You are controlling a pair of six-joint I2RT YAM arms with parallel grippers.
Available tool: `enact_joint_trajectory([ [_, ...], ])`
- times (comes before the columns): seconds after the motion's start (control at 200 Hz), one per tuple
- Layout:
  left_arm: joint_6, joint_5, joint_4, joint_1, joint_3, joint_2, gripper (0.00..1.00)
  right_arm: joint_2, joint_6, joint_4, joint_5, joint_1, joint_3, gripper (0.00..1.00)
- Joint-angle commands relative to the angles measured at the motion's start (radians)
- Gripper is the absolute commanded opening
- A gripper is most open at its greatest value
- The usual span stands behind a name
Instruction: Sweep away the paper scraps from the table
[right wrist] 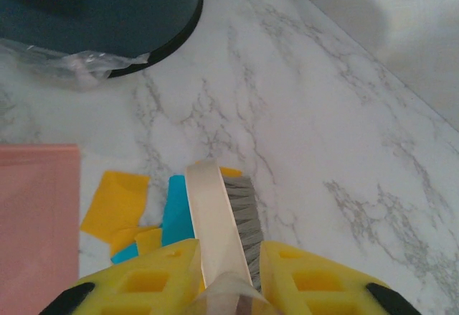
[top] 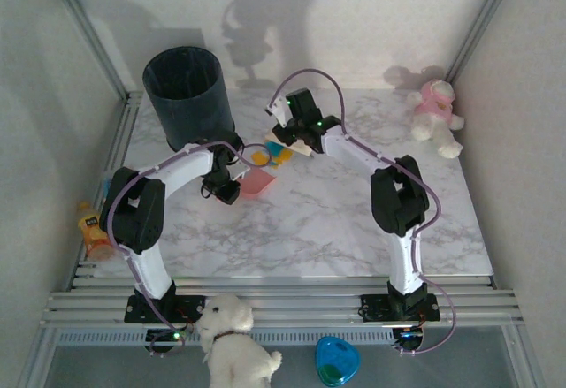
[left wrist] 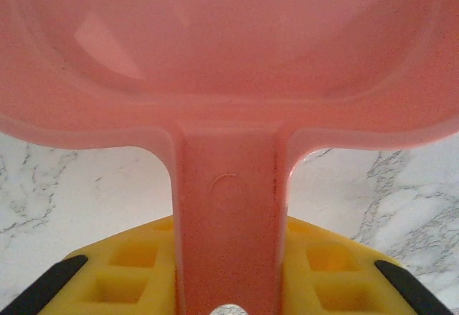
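Pale, plain walls [top: 371,17] close in the marbled white bench [top: 309,229] on three sides — metal posts [top: 88,34] slant up the back corners. Soft grey shadows [top: 270,12] lie on the rear wall; a slatted metal rail frame [top: 283,304] edges the near side.

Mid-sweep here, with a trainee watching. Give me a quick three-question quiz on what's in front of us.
1. True or false: the left gripper is shut on the handle of the pink dustpan.
2. What does the right gripper hold? A sponge; B brush; C cloth.
3. Fill in: in the right wrist view, the paper scraps lie on the table between the brush and the ____.
Key: 1 true; 2 B; 3 dustpan.
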Motion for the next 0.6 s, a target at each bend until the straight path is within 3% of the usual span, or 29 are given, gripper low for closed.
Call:
enact_joint_trajectory([
  [0.0, 0.036, -0.014, -0.053, -0.01, 0.012, 0.013, 0.0, -0.067, 0.04, -0.004, -0.019, 0.019, -0.048, 0.0],
  [0.2, 0.042, -0.012, -0.055, -0.015, 0.007, 0.013, 0.0, -0.125, 0.074, 0.008, 0.008, 0.033, -0.074, 0.0],
  [0.596, 0.062, 0.018, -0.084, -0.033, -0.01, -0.006, 0.0, -0.133, 0.242, 0.0, 0.2, 0.036, -0.013, 0.0],
])
